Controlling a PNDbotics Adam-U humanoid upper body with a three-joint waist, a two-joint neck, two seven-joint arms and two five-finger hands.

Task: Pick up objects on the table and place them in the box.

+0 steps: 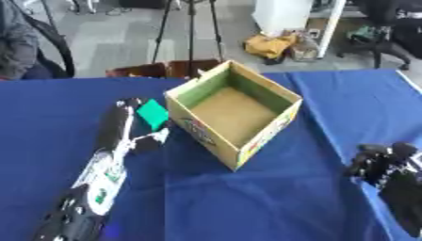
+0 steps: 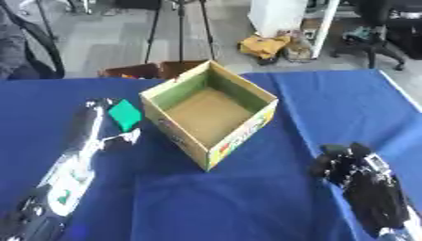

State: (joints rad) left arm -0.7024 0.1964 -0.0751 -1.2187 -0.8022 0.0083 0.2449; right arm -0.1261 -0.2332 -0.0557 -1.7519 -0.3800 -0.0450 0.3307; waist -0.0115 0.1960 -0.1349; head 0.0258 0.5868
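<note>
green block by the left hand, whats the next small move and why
Probably carry the small green block rightward and up over the near-left wall of the open cardboard box, then release it. The left hand seems to have the block at its fingertips, just left of the box, which looks empty inside. The right hand rests curled at the lower right, holding nothing.

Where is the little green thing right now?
The green thing is at the tip of the robot's left hand, on the left of the view, just left of the open cardboard box and above the blue table.
</note>
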